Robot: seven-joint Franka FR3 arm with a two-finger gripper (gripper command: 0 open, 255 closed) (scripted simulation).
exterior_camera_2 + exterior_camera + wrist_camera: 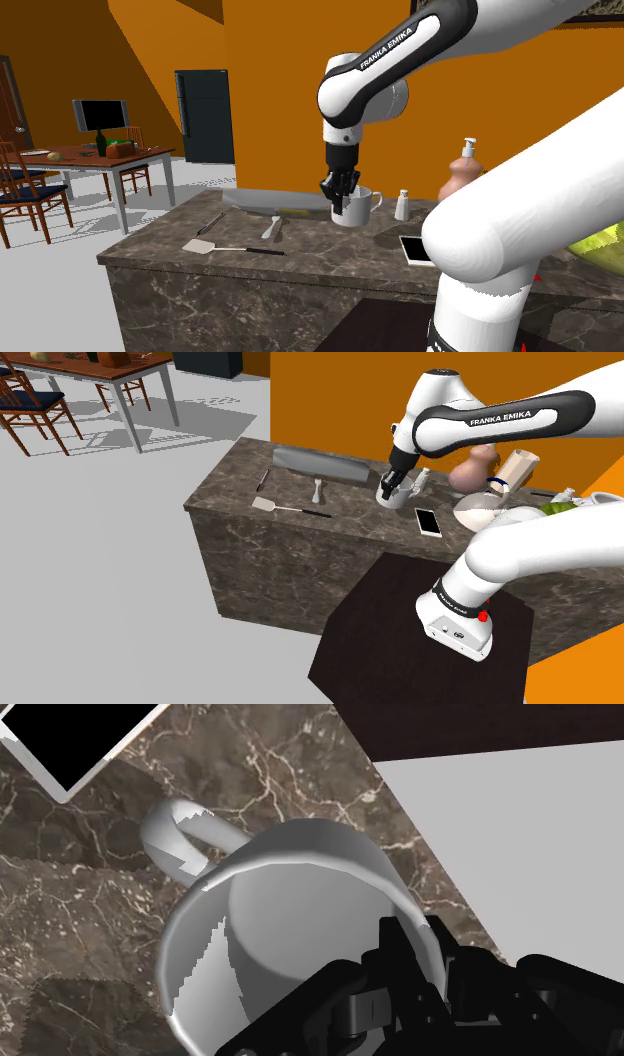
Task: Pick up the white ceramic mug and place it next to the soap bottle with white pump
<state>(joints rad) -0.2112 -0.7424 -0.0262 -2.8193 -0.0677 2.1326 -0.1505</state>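
A white mug (391,498) stands on the dark marble counter (300,537) near its back edge. My black gripper (392,482) comes down onto it from above and is shut on its rim. In the second exterior view the mug (357,208) points its handle towards a small white shaker (402,205), and the gripper (340,190) holds the rim on the opposite side. The wrist view has the mug (290,904) tilted, with one finger (410,954) over the rim. The pinkish soap bottle (470,470) with a white pump (468,147) stands to the right of the shaker.
A phone (428,521) lies on the counter near the mug. A spatula (275,506) and a grey tray (320,464) lie towards the shoulder view's left. A bowl and green fruit (560,507) crowd the counter's right end. A dining table (120,372) stands far off.
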